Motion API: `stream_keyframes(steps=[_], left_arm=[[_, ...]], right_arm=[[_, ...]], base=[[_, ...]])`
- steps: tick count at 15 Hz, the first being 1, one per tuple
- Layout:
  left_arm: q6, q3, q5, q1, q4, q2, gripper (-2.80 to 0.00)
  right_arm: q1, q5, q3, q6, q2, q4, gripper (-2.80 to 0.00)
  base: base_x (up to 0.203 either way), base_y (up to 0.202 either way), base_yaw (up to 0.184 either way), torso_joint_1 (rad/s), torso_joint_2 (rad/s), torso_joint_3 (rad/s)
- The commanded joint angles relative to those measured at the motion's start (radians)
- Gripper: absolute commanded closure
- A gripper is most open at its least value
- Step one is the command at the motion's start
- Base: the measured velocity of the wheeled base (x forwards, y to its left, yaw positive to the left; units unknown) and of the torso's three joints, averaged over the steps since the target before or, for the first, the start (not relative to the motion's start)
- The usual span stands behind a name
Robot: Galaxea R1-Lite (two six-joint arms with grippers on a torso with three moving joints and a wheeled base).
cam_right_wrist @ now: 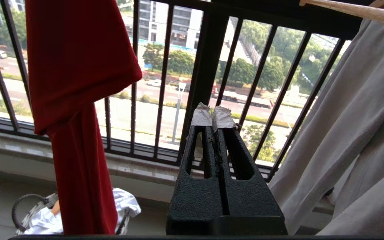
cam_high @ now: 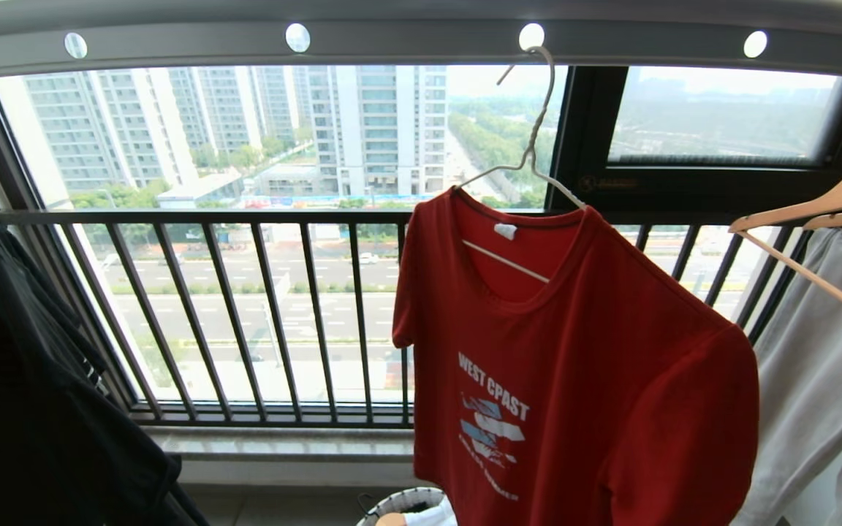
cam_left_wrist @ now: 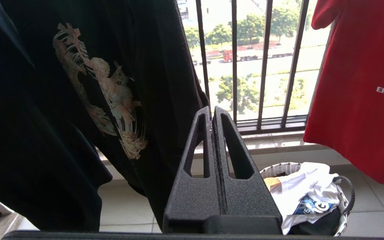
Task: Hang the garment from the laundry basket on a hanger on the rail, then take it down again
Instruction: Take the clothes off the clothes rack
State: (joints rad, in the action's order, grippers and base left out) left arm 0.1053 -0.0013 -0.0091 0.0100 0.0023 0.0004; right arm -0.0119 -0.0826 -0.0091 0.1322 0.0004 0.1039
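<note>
The left gripper (cam_left_wrist: 212,111) is clenched with its two black fingers pressed flat together and nothing between them. Close beside it on one side hangs a black T-shirt (cam_left_wrist: 78,100) with a pale floral print, and beyond its tips stands the black window railing (cam_left_wrist: 233,63). Lower down past the gripper, on the tiled floor (cam_left_wrist: 372,213), sits the laundry basket (cam_left_wrist: 345,196), round with a white woven rim and holding white cloth; the red T-shirt (cam_left_wrist: 355,100) hangs above and beyond the basket, well apart from the gripper. The right gripper (cam_right_wrist: 213,116) is likewise clenched on nothing, its taped tips meeting. The red T-shirt's sleeve and side hang to one side of it, apart from it, and a pale grey garment (cam_right_wrist: 352,133) on a tan wooden hanger (cam_right_wrist: 345,8) hangs near on the other side. In the head view, where neither arm shows, the red T-shirt is draped on the thin white wire hanger (cam_high: 531,157), whose hook sits in a round hole of the grey overhead rail (cam_high: 406,40).
</note>
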Motion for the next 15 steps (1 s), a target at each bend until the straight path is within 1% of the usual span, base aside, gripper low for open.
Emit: stream_keyframes(steps=[1,3,4,6,7,8,15], left_arm=[[0.0,0.001,0.0,-0.001,0.001,0.0,0.0],[-0.011,0.001,0.001,-0.001,0.001,0.0,0.0],[-0.024,0.001,0.003,0.0,0.001,0.0,0.0],[-0.06,0.001,0.007,-0.001,0.001,0.0,0.0],[-0.09,0.001,0.008,0.0,0.0,0.0,0.0],[-0.107,0.001,0.009,-0.001,-0.001,0.0,0.0],[-0.105,0.001,0.009,-0.001,-0.001,0.0,0.0]], right_arm=[[0.0,0.077,0.005,0.012,0.0,-0.052,0.0],[0.0,0.078,0.006,0.01,0.0,-0.049,0.0],[0.0,0.076,0.009,-0.001,0.0,-0.067,0.0],[0.0,0.074,0.002,-0.07,0.0,-0.13,0.0],[0.0,0.078,0.004,-0.099,0.0,-0.116,0.0],[0.0,0.081,0.008,-0.109,0.0,-0.104,0.0],[0.0,0.081,0.008,-0.109,0.0,-0.102,0.0]], base=[[0.0,0.0,0.0,0.0,0.0,0.0],[0.0,0.0,0.0,0.0,0.0,0.0],[0.0,0.0,0.0,0.0,0.0,0.0],[0.0,0.0,0.0,0.0,0.0,0.0],[0.0,0.0,0.0,0.0,0.0,0.0],[0.0,0.0,0.0,0.0,0.0,0.0],[0.0,0.0,0.0,0.0,0.0,0.0]])
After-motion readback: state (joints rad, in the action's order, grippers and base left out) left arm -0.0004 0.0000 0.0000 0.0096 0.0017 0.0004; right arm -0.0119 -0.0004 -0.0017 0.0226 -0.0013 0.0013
